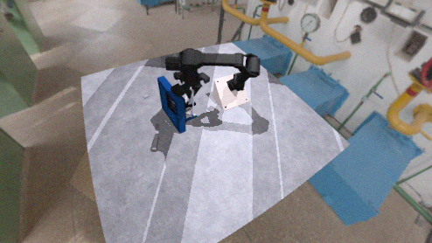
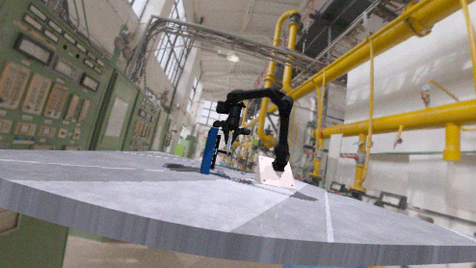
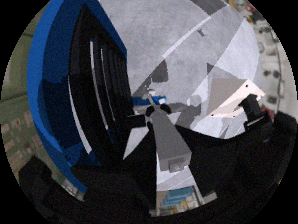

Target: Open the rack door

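Note:
The blue frame point(image 1: 163, 97) point(image 2: 208, 151) point(image 3: 37, 75) stands upright on the table. Its black slatted door point(image 1: 171, 105) point(image 3: 90, 75) sits at or near the frame; how far it is ajar, I cannot tell. The grey handle point(image 2: 228, 144) point(image 3: 171, 137) is a long bar beside the door's face, joined to it by a short black stem. My gripper point(image 1: 191, 100) point(image 2: 230, 140) point(image 3: 164, 131) comes down from above beside the door and is shut on the handle. How far the handle is turned is not clear, as the fingers hide part of it.
The arm's pale base plate point(image 1: 232, 100) point(image 2: 276, 179) point(image 3: 225, 102) stands on the table point(image 1: 223, 175) point(image 2: 145, 198), to the right of the frame in the top and exterior views. A blue foot point(image 3: 145, 101) of the frame lies low near the handle. The arm arches over the space between base and frame.

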Robot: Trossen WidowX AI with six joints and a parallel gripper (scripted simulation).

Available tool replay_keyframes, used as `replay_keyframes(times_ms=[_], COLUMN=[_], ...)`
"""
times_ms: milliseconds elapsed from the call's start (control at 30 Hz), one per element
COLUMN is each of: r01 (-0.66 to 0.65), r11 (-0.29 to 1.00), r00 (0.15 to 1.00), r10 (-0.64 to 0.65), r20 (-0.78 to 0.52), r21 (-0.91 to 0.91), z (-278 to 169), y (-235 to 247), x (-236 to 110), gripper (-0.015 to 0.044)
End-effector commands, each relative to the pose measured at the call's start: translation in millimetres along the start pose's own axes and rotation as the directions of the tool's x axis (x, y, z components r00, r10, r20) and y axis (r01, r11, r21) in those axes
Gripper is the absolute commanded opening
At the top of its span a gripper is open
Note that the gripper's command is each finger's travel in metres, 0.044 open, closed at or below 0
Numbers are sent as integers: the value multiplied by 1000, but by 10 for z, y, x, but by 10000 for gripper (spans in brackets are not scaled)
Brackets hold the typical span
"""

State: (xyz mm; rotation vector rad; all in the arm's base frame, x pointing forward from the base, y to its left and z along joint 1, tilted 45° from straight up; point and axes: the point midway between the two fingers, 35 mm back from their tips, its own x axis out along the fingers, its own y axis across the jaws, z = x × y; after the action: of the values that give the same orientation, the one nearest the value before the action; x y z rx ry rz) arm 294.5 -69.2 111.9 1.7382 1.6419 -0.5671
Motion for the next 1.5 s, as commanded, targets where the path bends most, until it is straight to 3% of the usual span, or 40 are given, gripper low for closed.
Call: replay_keyframes(times_ms=[0, 767, 1467], r01=[-5, -1, 3], r11=[994, 892, 708], r00=[1000, 1000, 1000], r10=[5, 4, 3], r20=[4, 5, 7], r21=[-105, -452, -706], z=[18, 216, 525], y=[-33, -397, -713], x=[0, 3, 3], gripper=[8, 8, 8])
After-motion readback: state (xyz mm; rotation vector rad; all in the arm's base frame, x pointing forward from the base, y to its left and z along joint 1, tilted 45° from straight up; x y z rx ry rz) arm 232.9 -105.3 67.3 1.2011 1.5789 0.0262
